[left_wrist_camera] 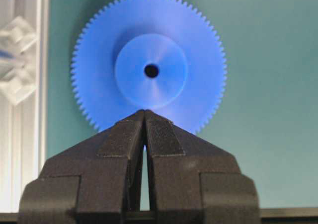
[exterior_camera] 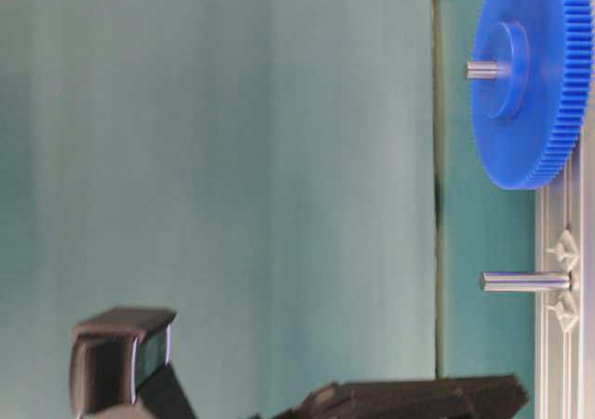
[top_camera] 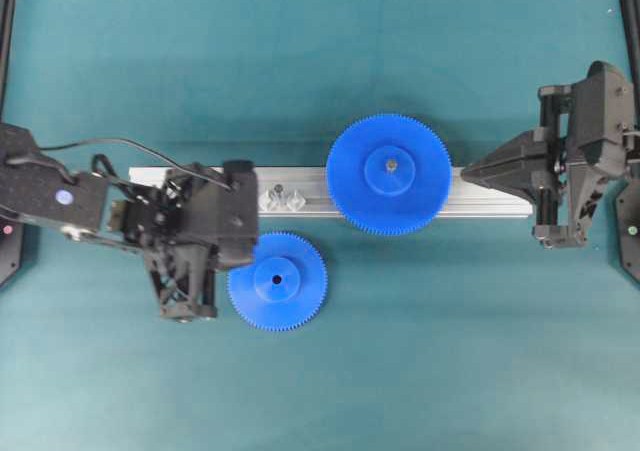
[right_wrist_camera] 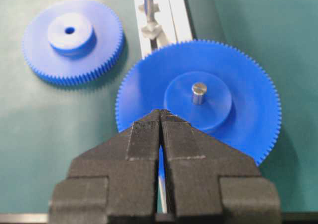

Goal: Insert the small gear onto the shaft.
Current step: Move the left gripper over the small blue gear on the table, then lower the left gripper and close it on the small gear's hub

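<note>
The small blue plastic toothed gear [top_camera: 277, 281] lies flat on the teal mat, lower centre of the overhead view, not yet gripped or lifted, so the whole insertion remains. The thin silvery upright shaft [top_camera: 274, 189] on its clear base stands bare just above it on the aluminium rail [top_camera: 490, 201]. The left gripper [left_wrist_camera: 144, 113], jaws pressed together and empty, sits just left of the gear; the right gripper [right_wrist_camera: 160, 113] is likewise closed on nothing.

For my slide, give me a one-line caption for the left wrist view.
Closed left gripper poised at the near rim of the small gear, lying flat on the teal mat beside the aluminium rail.
</note>
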Controlling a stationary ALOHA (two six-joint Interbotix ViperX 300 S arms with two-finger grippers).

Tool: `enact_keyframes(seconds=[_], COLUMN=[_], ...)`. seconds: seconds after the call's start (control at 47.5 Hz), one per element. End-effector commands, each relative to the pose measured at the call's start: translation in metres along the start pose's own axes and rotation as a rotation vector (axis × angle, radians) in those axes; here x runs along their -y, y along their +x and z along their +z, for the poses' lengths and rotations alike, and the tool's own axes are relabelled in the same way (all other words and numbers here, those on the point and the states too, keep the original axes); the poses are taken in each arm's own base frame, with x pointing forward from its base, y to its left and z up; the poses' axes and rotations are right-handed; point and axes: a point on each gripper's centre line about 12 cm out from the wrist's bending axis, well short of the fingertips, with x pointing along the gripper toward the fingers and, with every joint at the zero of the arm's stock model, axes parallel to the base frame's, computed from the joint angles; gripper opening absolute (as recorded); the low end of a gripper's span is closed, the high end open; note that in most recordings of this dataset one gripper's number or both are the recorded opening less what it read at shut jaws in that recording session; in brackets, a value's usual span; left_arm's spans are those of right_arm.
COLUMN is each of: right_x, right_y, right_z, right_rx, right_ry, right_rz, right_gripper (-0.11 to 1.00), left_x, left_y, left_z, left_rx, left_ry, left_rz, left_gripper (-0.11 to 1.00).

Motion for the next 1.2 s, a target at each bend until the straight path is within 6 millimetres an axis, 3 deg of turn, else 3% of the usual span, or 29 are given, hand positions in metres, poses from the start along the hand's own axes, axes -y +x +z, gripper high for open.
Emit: enact_keyframes(seconds=[0.0,0.801,1.18], right_x=[0.002,0.003,0.002], right_y=[0.001,0.009,0.009], right_z=[0.004,-0.001,-0.001], right_rx=[0.008,-0.027,-0.028], right_ry=[0.016,0.018,0.017], right_rz=[-0.006,-0.012,-0.011], right_gripper=[0.04,0.04,0.04], left_x=[0.005,0.017,0.017], left_y=[-0.004,0.04,0.053], left_z=[0.015,0.038,0.037], left_rx=[0.034,-0.141,-0.19], left_ry=[0.007,0.114,0.116], left_rz=[-0.01,0.003,0.01], left_gripper=[0.01,0.01,0.01])
